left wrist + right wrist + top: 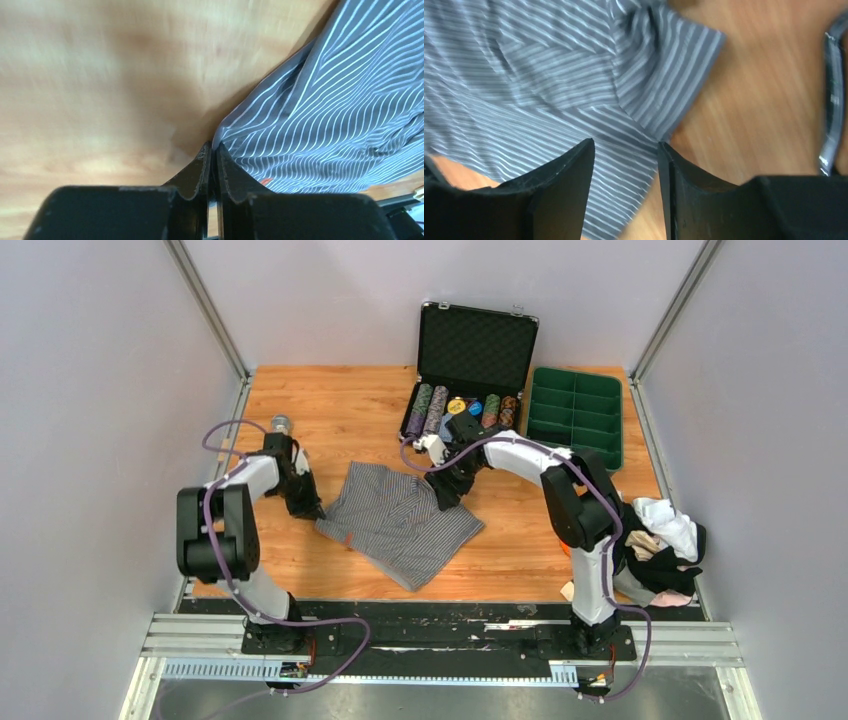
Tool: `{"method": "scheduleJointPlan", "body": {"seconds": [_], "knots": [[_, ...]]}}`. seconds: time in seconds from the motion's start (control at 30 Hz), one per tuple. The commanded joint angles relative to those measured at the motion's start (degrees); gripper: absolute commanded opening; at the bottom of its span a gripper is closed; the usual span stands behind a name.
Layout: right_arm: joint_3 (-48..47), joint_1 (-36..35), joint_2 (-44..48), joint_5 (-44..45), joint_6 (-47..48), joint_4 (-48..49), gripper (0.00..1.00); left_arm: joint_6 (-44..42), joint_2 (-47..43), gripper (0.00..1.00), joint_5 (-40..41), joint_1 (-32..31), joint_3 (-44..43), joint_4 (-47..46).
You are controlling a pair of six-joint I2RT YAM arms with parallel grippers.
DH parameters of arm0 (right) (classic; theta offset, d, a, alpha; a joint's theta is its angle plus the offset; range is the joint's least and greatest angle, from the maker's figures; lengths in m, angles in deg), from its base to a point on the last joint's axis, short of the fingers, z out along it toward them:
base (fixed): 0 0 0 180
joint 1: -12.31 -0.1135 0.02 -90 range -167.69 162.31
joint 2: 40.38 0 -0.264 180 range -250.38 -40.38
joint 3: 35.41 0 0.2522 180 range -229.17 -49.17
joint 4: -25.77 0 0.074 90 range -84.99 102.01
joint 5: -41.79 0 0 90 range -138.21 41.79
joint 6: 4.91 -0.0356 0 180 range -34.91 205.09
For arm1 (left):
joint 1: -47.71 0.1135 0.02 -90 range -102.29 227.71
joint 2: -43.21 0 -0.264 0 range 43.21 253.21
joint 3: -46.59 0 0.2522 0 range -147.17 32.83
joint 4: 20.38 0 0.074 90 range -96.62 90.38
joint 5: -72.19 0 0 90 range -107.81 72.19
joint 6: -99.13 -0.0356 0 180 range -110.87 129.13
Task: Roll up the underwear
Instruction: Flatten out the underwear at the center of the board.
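At the middle of the table (330,410), the striped underwear (400,520) lies flat, its left corner at the nearly closed left hand (211,147), grip unclear, its far corner beneath the half-open right hand (626,145)

The underwear (400,520) lies between the left hand (308,508) and right hand (445,498), case (478,345) and tray (575,372) behind.

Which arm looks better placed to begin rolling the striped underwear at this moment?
Probably left: the left gripper has jaws nearly closed at a corner of the pinstriped underwear, ready to lift it. The right gripper hangs open above the far corner.
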Motion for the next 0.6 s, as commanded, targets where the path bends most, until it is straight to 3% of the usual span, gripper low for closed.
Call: {"method": "scheduleJointPlan", "body": {"seconds": [0.0, 0.1, 0.13, 0.37, 0.47, 0.57], "knots": [[7.5, 2.1, 4.9, 4.4, 0.5, 2.6, 0.50, -8.7, 10.7, 0.15, 1.6, 0.7, -13.8, 0.4], [12.8, 1.6, 8.9, 2.8, -2.2, 2.6, 0.50, -11.5, 20.6, 0.24, 1.1, 0.8, -25.2, 2.0], [14.8, 0.7, 10.6, 2.3, -3.0, 2.9, 0.50, -11.8, 22.1, 0.31, 0.9, 0.6, -27.0, 2.0], [22.9, -10.6, 19.3, 2.1, -7.2, 5.1, 0.53, -17.9, 35.4, 0.54, -1.6, -1.4, -50.2, 4.2], [17.2, -7.5, 18.3, 3.2, -5.1, 2.1, 0.52, -18.1, 33.2, 0.58, 3.5, -1.3, -55.0, 5.0], [10.0, -3.0, 17.0, 2.0, -2.0, -0.4, 0.51, -15.2, 19.9, 0.60, 4.1, -1.0, -45.9, 0.2]]}}
